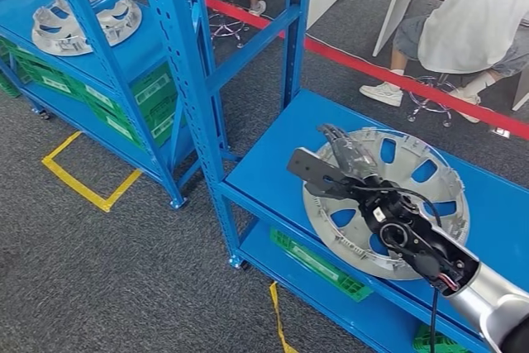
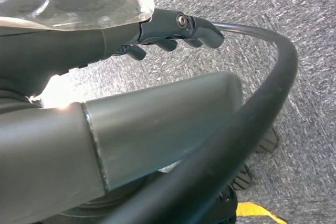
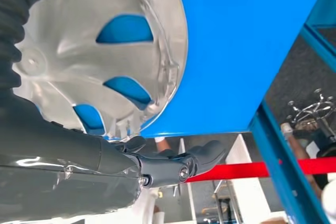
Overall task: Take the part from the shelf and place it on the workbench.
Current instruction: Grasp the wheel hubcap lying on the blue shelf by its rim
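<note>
Nearest the camera, the robot's right hand reaches over the silver wheel-cover part, which lies flat on the blue shelf, with fingers spread and nothing held. Its fingers extend past the part's far-left rim, apparently just above it. To lift well, the hand probably needs to lower, hook the rim firmly and keep the disc level; the left hand hangs over grey floor, and I cannot tell its grip.

Silver slotted wheel-cover part lying flat on blue shelf, near front edge.
</note>
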